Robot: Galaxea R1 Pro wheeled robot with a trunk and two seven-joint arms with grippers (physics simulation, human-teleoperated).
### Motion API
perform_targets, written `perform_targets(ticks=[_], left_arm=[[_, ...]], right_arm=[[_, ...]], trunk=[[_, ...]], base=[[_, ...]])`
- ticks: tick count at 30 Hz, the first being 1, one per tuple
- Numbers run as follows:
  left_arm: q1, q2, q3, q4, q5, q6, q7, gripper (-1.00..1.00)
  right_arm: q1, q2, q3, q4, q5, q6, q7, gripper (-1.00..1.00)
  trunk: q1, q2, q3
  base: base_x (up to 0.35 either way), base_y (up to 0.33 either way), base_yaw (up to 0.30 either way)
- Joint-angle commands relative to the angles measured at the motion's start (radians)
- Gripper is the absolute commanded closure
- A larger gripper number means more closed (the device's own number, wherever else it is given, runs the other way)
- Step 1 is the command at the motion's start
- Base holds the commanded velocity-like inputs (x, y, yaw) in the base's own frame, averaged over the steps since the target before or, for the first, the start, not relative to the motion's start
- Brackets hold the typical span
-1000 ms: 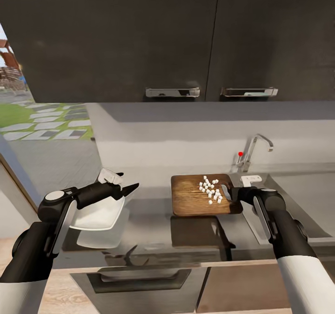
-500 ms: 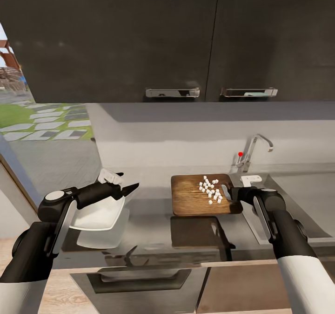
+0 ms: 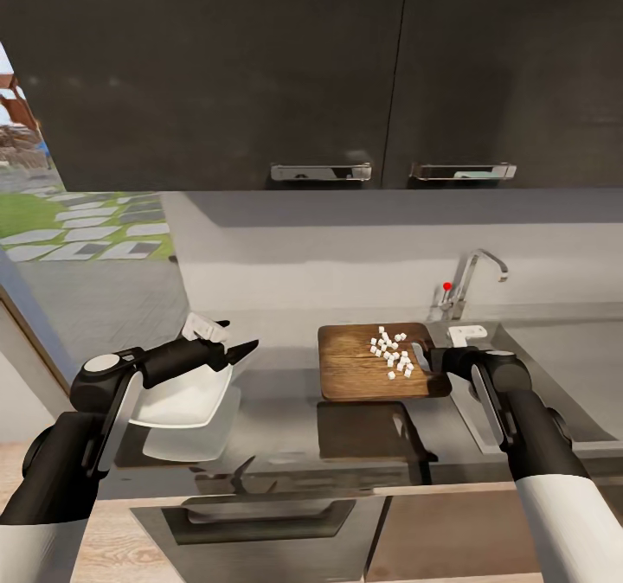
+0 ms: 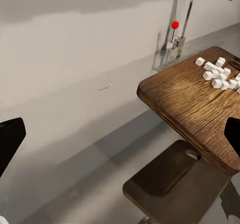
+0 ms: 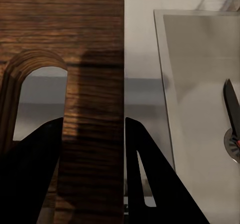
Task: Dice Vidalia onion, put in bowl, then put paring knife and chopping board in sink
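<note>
The dark brown chopping board [image 3: 359, 367] hangs a little above the countertop [image 3: 277, 410], its shadow below it. Several white onion dice [image 3: 391, 351] lie on its right half. My right gripper [image 3: 424, 360] is shut on the board's handle end; in the right wrist view its fingers [image 5: 145, 184] clamp the wood strip [image 5: 95, 44] beside the slot. The white bowl [image 3: 182, 397] sits at the left under my left gripper [image 3: 238, 349], whose fingers [image 4: 10, 139] stand wide apart with nothing between them. The paring knife's dark blade [image 5: 231, 102] lies in the sink [image 5: 200, 59].
The chrome tap [image 3: 472, 280] with its red dot stands behind the sink [image 3: 554, 375], right of the board. Dark upper cabinets [image 3: 260, 64] hang above the grey wall. A window or opening to a garden [image 3: 69, 220] lies at the left.
</note>
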Motion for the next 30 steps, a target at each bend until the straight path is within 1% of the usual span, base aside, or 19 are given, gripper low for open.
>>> perform_targets(ticks=[1,11,30], left_arm=[[-0.001,0.000,0.000,-0.001,0.004,0.008,-0.001,-1.00],[-0.001,0.000,0.000,-0.001,0.004,0.008,-0.001,-1.00],[-0.001,0.000,0.000,-0.001,0.004,0.008,-0.001,-1.00]], right_arm=[[-0.001,0.000,-0.001,-0.001,0.008,0.004,0.008,1.00],[-0.001,0.000,-0.001,-0.001,0.008,0.004,0.008,1.00],[-0.001,0.000,-0.001,-0.001,0.008,0.004,0.008,1.00]], trunk=[[0.001,-0.002,-0.002],[0.001,-0.002,-0.002],[0.001,-0.002,-0.002]], base=[[0.000,0.000,0.000],[0.000,0.000,0.044],[0.000,0.000,0.101]])
